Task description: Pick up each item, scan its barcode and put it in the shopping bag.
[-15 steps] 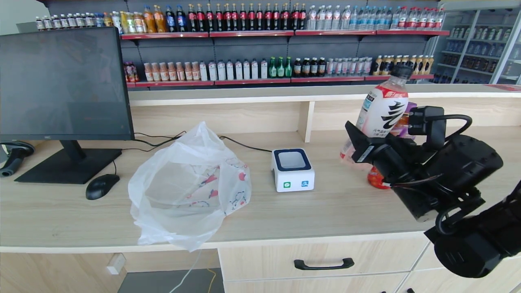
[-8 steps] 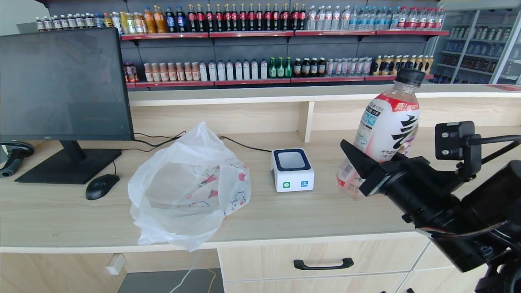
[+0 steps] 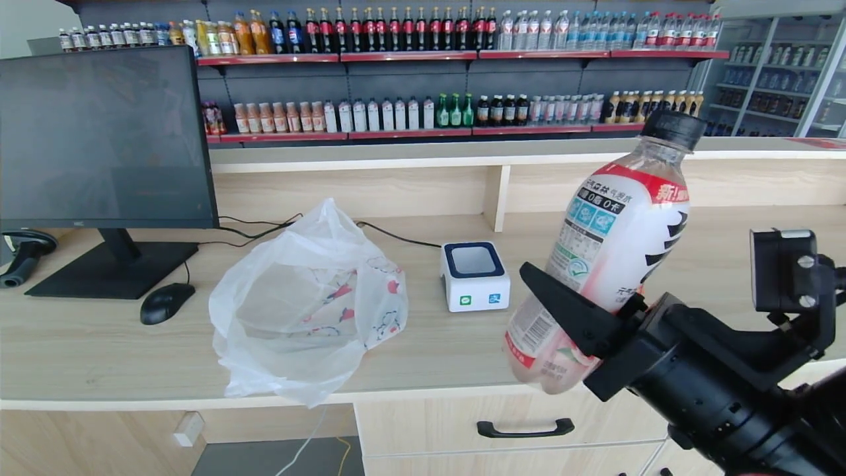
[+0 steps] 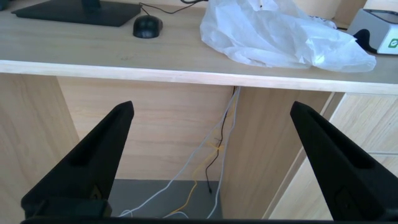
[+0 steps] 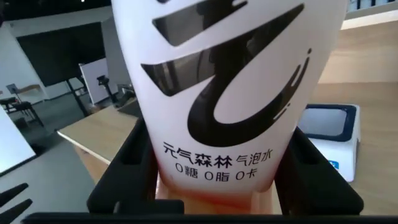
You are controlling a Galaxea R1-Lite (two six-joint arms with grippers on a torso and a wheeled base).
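My right claw (image 3: pixel 588 297) is clamped on the bottle (image 3: pixel 615 231), held tilted over the counter's (image 3: pixel 99 357) front edge, right of the scanner (image 3: pixel 474 274). My left claw (image 4: pixel 211 107) hangs spread apart below that edge. I can't make out what the shopping bag (image 3: pixel 307 304) holds.

Right arm (image 3: pixel 714 390) matte black, cylindrical; boxy camera block (image 3: pixel 783 268), silver screws (image 3: pixel 804 262); left gripper (image 4: pixel 211 109) black wedge fingers (image 4: pixel 93 155).

Dark monitor (image 3: pixel 106 132), black mouse (image 3: pixel 166 302), stocked drink shelves (image 3: pixel 410 56), drawer handle (image 3: pixel 525 430)

Glossy clear plastic bottle (image 3: pixel 615 244), thin crinkled translucent plastic shopping bag (image 3: pixel 304 304), matt wood-grain counter (image 3: pixel 99 350), glossy plastic scanner (image 3: pixel 476 287)
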